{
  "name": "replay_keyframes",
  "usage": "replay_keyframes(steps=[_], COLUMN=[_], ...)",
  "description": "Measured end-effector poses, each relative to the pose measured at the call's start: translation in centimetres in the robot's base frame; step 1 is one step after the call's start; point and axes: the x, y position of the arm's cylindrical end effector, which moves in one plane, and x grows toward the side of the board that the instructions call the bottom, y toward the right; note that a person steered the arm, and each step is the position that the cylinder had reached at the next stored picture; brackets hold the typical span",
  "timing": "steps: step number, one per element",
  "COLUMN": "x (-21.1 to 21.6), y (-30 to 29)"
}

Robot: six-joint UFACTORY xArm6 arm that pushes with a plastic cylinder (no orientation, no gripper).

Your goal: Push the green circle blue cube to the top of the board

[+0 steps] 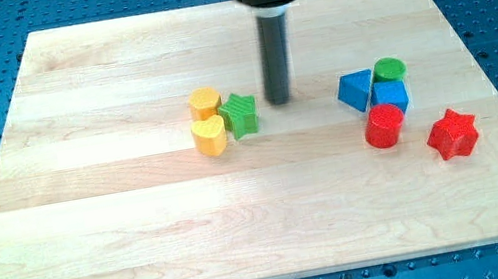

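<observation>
The green circle [388, 68] sits right of the board's middle, touching the blue cube [390, 96] just below it. A blue triangle [355, 90] lies against their left side and a red cylinder [385, 125] touches the cube's lower left. My tip [278, 101] rests on the board left of this cluster, about a block's width from the blue triangle, and just right of the green star [240, 115].
A yellow hexagon [205, 102] and a yellow heart [210, 137] sit left of the green star, touching it. A red star [452, 134] lies at the lower right. The wooden board [144, 238] sits on a blue perforated table.
</observation>
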Motion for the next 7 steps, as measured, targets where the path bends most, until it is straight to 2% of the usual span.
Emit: replay_keyframes(steps=[1,2,3,5,7], x=[5.3,14.9,16.0,10.1,4.7], y=[0.3,3.4,6.2,11.5,11.9])
